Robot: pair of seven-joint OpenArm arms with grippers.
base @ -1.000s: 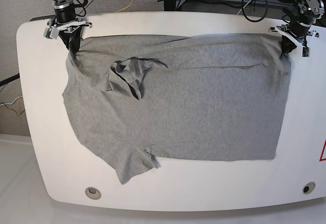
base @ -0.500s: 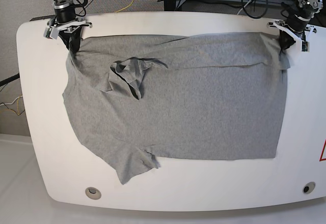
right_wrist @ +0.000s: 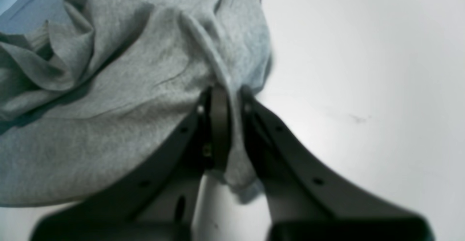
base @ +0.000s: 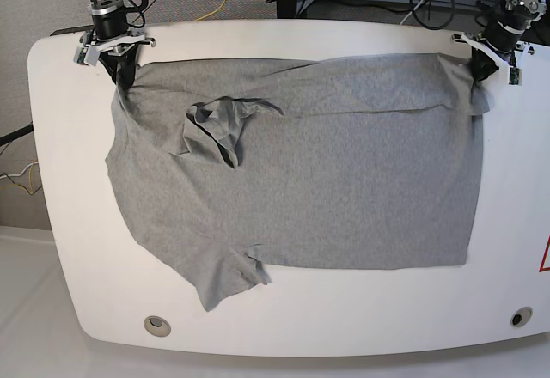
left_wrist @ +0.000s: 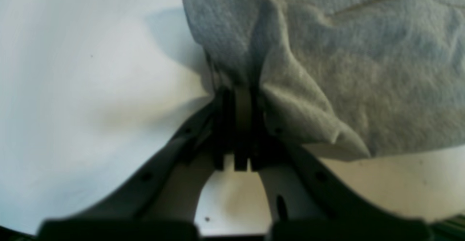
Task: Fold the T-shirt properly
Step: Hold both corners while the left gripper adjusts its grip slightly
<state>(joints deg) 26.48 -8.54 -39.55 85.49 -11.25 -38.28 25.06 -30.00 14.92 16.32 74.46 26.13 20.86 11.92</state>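
The heather-grey T-shirt [base: 326, 172] lies spread over most of the white table [base: 275, 326], with a crumpled sleeve [base: 219, 124] folded onto its upper left part. At the far right corner, my left gripper [base: 481, 70] is shut on the T-shirt [left_wrist: 345, 70]; the left wrist view shows its fingers [left_wrist: 241, 110] pinching a bunched edge. My right gripper [base: 123, 76] is shut on the far left corner, where the right wrist view shows a fold of the T-shirt [right_wrist: 127, 99] caught between the fingers [right_wrist: 218, 125].
Cables [base: 206, 4] and dark equipment sit on the floor beyond the table's far edge. Two round grommet holes [base: 156, 324] [base: 521, 317] mark the table's near edge. A red-edged sticker [base: 545, 258] shows at the right edge.
My left gripper has pulled its corner of the T-shirt toward the far edge, drawing the right side back and straighter. The right gripper has stayed in place.
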